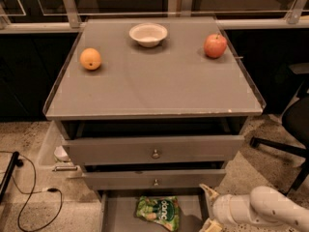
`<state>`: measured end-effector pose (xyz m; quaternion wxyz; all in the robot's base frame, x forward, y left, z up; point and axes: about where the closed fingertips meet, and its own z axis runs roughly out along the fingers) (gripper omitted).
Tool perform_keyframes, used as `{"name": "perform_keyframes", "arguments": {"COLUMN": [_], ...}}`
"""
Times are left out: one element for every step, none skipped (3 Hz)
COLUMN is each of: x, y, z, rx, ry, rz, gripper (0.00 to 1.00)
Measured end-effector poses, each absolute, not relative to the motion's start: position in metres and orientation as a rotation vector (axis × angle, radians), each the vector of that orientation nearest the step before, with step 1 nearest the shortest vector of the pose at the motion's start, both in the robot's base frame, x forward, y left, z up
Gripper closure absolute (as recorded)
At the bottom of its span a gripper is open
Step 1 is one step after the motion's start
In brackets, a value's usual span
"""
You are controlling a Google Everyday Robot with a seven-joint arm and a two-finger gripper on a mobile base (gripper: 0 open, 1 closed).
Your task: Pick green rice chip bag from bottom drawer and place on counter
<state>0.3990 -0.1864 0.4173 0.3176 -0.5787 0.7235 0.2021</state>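
The green rice chip bag (158, 212) lies flat on the grey floor of the pulled-out bottom drawer (120, 217), at the lower middle of the view. My gripper (208, 208) is at the end of a white arm that comes in from the lower right. It is at the drawer's right side, just right of the bag, apart from it. Its two pale fingertips (206, 191) stand apart, so it is open and empty. The grey counter (154, 88) spans the top of the cabinet above.
On the counter stand an orange (91, 59) at left, a white bowl (148, 34) at the back and a red apple (215, 45) at right. Two knobbed drawers (154, 151) overhang the bottom drawer. A black chair (292, 124) is at right, cables (29, 197) at left.
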Motion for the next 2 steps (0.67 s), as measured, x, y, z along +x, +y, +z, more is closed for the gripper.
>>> {"name": "perform_keyframes", "arguments": {"x": [0.4048,0.4048], "y": [-0.1542,-0.1542], "z": [0.3802,0.3801], "rx": [-1.491,-1.491], "ry": [1.841,1.841], "rz": [0.533,0.533], "gripper": [0.0,0.0]}}
